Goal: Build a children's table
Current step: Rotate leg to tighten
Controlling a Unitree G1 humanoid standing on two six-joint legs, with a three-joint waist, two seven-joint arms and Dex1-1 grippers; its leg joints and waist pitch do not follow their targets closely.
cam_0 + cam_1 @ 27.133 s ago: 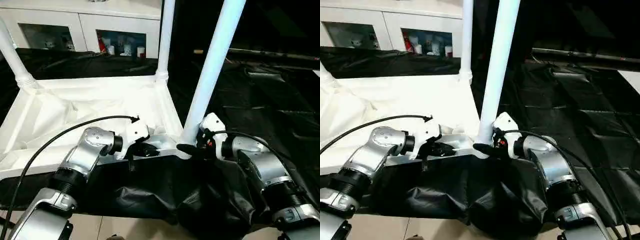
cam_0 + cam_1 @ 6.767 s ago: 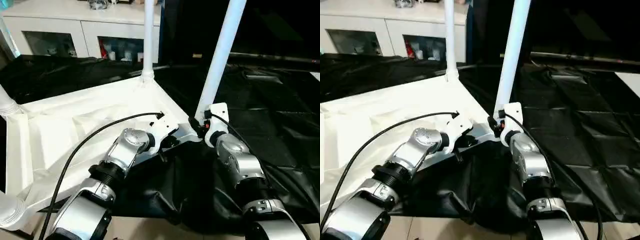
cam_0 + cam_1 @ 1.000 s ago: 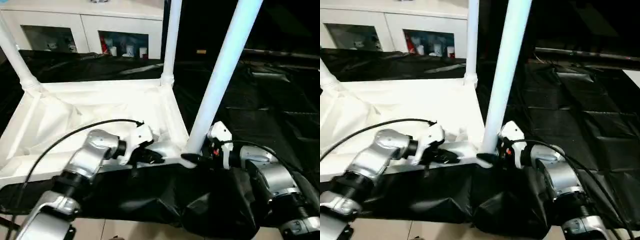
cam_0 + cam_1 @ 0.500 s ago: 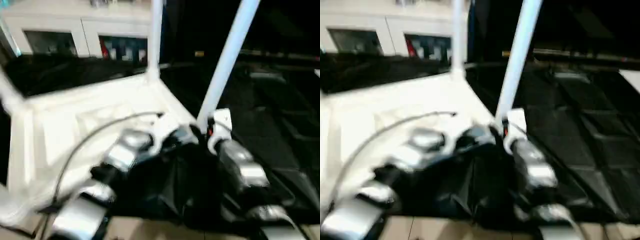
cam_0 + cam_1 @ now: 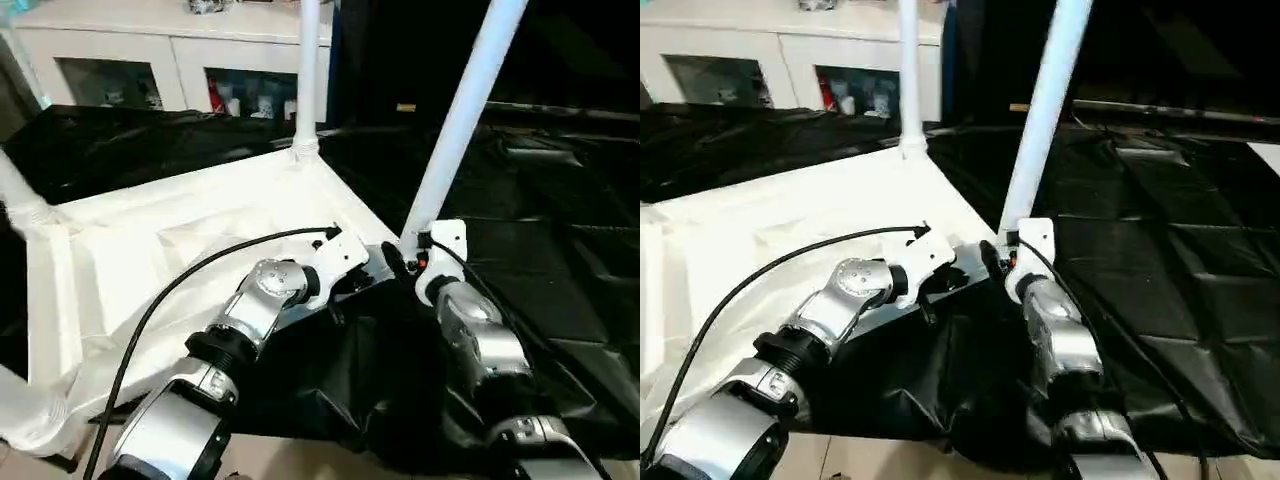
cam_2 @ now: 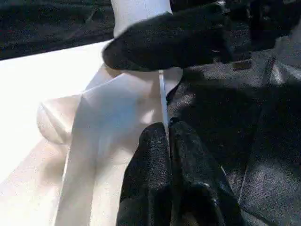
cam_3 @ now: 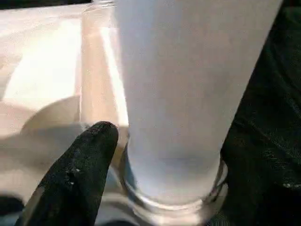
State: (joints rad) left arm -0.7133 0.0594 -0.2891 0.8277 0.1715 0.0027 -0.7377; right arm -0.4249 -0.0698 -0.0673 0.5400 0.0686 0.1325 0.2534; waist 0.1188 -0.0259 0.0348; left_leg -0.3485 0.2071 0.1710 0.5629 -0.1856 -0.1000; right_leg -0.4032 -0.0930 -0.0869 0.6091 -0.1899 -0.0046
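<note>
— Head views?
— Upturned tabletop [image 5: 170, 250] on black-draped worktop [image 5: 560, 250]; near leg [image 5: 460, 120] upright in the corner socket [image 7: 174, 197], right gripper [image 5: 392, 262] at its base.
— Left wrist?
— Left gripper [image 6: 164, 141] jaws clenched on tabletop's thin rim.
— Right wrist?
— One black finger [image 7: 70, 179] beside the leg; grip: cannot tell.

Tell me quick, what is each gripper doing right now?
Left gripper: shut on the thin edge of the tabletop.
Right gripper: at the base of the near leg; partly open.

Silver jointed forearms [image 5: 262, 300] (black cables [image 5: 180, 285] trailing), white wrists, black fingers [image 6: 155, 179].
</note>
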